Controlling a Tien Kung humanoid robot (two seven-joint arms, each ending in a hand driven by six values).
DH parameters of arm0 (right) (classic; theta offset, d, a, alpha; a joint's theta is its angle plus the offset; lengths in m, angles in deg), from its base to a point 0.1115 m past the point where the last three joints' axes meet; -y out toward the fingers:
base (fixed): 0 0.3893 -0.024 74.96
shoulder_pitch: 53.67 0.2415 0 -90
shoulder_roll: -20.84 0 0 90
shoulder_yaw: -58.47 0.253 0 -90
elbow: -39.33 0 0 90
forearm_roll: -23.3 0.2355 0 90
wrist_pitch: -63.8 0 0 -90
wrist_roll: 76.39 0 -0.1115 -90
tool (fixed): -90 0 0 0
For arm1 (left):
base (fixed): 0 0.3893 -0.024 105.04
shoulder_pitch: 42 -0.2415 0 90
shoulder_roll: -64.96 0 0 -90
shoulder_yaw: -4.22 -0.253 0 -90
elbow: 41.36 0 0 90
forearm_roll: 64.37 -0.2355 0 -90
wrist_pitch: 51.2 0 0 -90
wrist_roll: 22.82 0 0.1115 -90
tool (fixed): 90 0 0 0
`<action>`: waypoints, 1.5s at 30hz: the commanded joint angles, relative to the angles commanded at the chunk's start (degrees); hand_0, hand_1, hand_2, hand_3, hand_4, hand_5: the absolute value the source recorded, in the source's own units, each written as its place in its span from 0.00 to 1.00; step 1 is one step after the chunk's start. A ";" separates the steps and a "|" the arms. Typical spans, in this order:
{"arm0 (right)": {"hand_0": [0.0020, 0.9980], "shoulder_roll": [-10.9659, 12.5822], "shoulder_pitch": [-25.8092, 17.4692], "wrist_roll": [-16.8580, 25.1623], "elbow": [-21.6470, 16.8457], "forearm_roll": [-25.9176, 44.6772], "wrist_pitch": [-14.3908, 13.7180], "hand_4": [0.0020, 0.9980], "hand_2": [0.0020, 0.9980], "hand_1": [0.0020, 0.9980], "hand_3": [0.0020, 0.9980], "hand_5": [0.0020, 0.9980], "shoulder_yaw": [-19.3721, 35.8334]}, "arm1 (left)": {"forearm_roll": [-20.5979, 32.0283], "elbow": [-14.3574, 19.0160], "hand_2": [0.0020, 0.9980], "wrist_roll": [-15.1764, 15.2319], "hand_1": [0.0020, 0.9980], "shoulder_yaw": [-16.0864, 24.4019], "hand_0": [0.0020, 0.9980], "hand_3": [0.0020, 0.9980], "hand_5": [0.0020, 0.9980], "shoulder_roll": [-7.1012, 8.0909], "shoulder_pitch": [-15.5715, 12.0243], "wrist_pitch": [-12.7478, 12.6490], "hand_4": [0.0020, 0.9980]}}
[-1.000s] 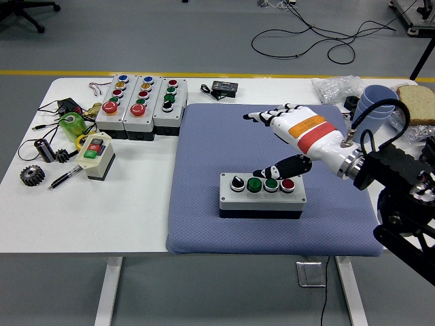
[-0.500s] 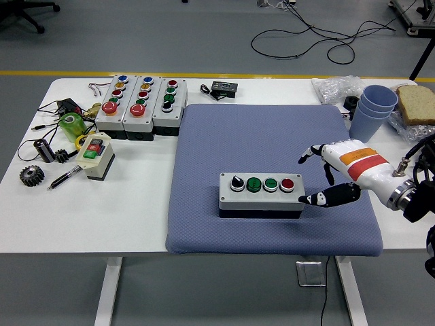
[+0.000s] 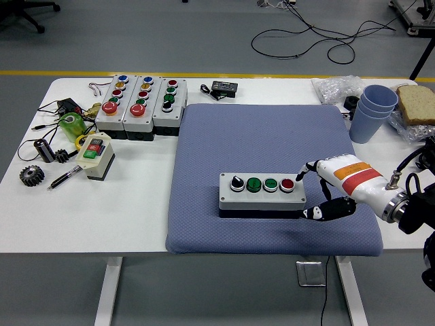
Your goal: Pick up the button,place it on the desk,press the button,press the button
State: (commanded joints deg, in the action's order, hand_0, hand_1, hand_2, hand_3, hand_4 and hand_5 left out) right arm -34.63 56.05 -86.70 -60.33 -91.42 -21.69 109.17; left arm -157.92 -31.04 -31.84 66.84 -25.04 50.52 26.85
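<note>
Lower centre of frame: four-button control box [image 3: 262, 192] sits flat on blue mat [image 3: 272, 136], pickup and placing done. Right hand [image 3: 331, 185] released, grasping nothing, fingertip beside red button [image 3: 287, 184]; pressing apparently underway.

Bright, even overhead light leaves soft shadows under the white table [image 3: 136, 231], with sharp focus and no glare.

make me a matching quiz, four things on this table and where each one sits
Things:
1. button box
2. blue cups
3. gear
4. bread

Places:
A. far right edge, beside the cups
B. on the blue mat
C. near left corner of the table
D. right of the mat's far corner

Pairs: 1-B, 2-D, 3-C, 4-A
</note>
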 joint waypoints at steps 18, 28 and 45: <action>0.10 -2.18 1.39 -1.27 2.22 -1.00 1.27 0.93 0.20 0.00 0.65 0.52 -1.96 | 0.19 0.00 0.67 0.06 0.64 -0.19 0.59 0.55 0.70 0.00 0.24 -0.04 0.35; 0.10 -3.25 1.82 -2.41 3.53 -1.92 1.90 0.93 0.20 0.00 0.65 0.52 -3.94 | 0.30 0.00 0.67 0.03 0.64 -0.37 0.59 0.55 0.70 0.00 0.24 -0.01 0.35; 0.10 -5.14 3.52 -2.63 0.58 -2.46 0.25 0.94 0.20 0.00 0.65 0.53 -4.25 | 0.26 0.00 0.67 -0.02 0.64 -0.40 0.59 0.55 0.70 0.00 0.27 0.11 0.35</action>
State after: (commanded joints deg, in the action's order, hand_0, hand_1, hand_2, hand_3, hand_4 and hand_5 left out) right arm -39.78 59.57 -89.33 -59.75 -93.88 -21.44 104.92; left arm -157.67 -31.04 -31.86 66.44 -25.04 50.79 26.96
